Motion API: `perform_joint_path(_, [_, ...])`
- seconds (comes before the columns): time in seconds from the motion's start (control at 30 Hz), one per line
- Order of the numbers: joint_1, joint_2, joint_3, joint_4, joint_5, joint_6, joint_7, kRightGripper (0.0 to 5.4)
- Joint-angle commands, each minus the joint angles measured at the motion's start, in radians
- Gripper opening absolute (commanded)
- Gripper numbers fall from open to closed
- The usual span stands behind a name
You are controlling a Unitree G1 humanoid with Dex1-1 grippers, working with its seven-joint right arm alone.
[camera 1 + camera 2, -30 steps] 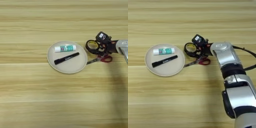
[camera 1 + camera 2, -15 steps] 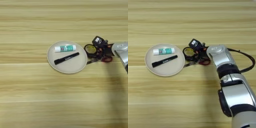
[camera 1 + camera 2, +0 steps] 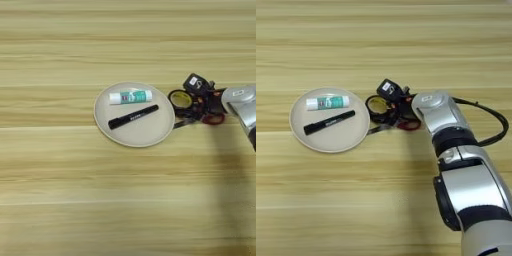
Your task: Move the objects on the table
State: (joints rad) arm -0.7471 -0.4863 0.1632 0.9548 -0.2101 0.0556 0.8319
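Left eye view: plate (image 3: 105,127) holding 2 items, glue stick (image 3: 130,96) and marker (image 3: 133,116), probably sorted there; tape roll (image 3: 180,99) and scissors (image 3: 202,116) just beside its right rim on the table (image 3: 75,200). Right eye view: gripper (image 3: 390,102) holding the tape roll, presumably to set it down; jaws still closed on it.
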Motion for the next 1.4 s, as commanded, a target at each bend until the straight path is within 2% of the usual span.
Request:
perform_joint_path(0.03, [-0.099,-0.023,-0.010,-0.027,0.000,-0.023,-0.032,4.05])
perform_joint_path(0.23, [-0.100,-0.025,-0.010,-0.025,-0.002,-0.026,-0.033,4.05])
perform_joint_path(0.57, [-0.105,-0.026,-0.010,-0.019,-0.003,-0.031,-0.037,5.36])
perform_joint_path(0.93, [-0.090,-0.030,-0.018,-0.081,0.009,-0.027,-0.024,5.36])
perform_joint_path(1.23, [-0.015,-0.026,-0.023,-0.266,0.032,0.018,0.013,5.36])
perform_joint_path(1.4, [0.008,-0.025,-0.025,-0.324,0.034,0.042,0.017,5.36])
